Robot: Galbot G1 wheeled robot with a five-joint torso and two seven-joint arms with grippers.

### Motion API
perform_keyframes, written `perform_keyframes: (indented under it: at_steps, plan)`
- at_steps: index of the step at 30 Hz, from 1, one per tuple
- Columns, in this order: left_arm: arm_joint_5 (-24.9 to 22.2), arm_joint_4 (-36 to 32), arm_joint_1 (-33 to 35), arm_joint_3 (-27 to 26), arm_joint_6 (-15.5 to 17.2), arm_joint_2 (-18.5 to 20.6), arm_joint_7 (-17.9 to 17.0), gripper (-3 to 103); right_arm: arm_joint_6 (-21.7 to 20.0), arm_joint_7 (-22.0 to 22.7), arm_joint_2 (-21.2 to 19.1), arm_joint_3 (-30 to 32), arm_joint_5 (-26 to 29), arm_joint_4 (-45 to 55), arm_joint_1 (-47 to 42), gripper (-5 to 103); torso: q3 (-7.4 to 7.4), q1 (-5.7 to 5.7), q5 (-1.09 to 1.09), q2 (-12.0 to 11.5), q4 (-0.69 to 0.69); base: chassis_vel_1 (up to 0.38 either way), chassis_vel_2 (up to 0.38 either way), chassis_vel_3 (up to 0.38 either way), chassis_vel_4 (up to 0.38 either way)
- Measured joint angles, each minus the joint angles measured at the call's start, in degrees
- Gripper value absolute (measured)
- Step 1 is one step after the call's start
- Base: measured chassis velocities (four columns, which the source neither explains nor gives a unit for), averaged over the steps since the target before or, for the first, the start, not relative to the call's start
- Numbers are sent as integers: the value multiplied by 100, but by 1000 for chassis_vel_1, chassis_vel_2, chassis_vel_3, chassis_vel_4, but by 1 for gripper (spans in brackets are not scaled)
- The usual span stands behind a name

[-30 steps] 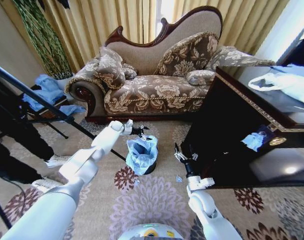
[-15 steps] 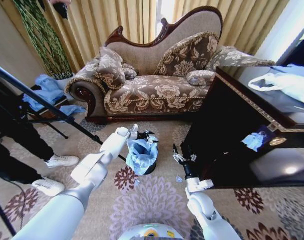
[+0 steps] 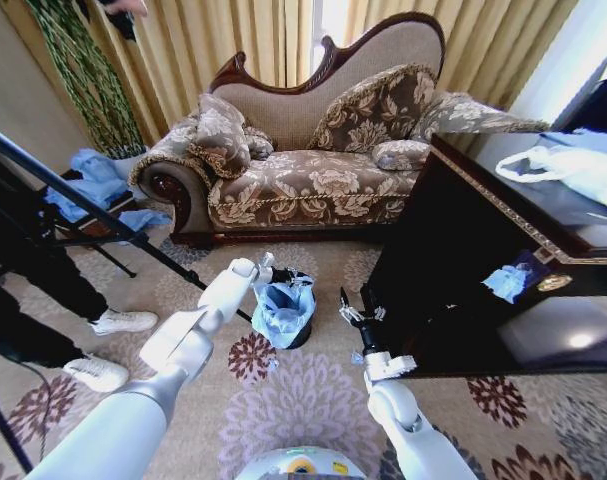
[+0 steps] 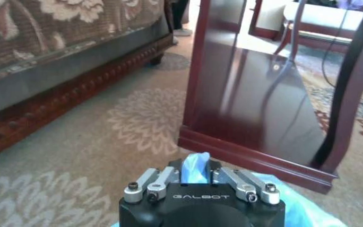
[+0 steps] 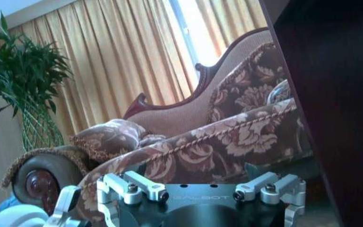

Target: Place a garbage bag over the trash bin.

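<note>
In the head view, the left gripper [image 3: 284,275] is hanging over the trash bin [image 3: 301,335], its fingers pinching the upper edge of the garbage bag [image 3: 283,308], which is sitting in and around the small black bin on the patterned carpet [image 3: 313,400] in front of the sofa [image 3: 313,170]. The right gripper [image 3: 354,310] is standing apart from the bag, beside the dark wooden cabinet [image 3: 463,250], its fingers spread and holding nothing. In the left wrist view, a fold of the light-blue garbage bag [image 4: 196,166] is rising between the closed fingers [image 4: 162,178] of the left gripper [image 4: 197,177], more of the film is spreading out below them, and beyond the fingertips the cabinet's [image 4: 257,109] glossy side is standing on the carpet [image 4: 106,137]. In the right wrist view, the right gripper's [image 5: 203,182] fingers [image 5: 266,184] are lying wide apart and empty, with the sofa [image 5: 219,137] and curtains [image 5: 137,61] beyond them
</note>
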Motion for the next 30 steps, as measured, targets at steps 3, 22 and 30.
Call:
perform_keyframes:
  at_steps: [3, 22, 30]
  plan:
    - [-91, 22, -24, 0, -4, -15, -151, 14, 4, 5, 17, -51, -8, -56, 49, 100, 0, 0, 0, 0, 1, 0, 0, 0, 0]
    - [-800, -395, 133, 78, -76, -62, -1176, 24, -145, 218, -1, -474, -103, -156, 290, 100, 0, 0, -1, 1, 0, 0, 0, 0, 0]
    - [-897, -1645, 597, -83, 246, 561, -831, 52, -448, 860, 64, -1009, -153, -83, 443, 100, 0, 0, -1, 1, -1, 0, 0, 0, 0]
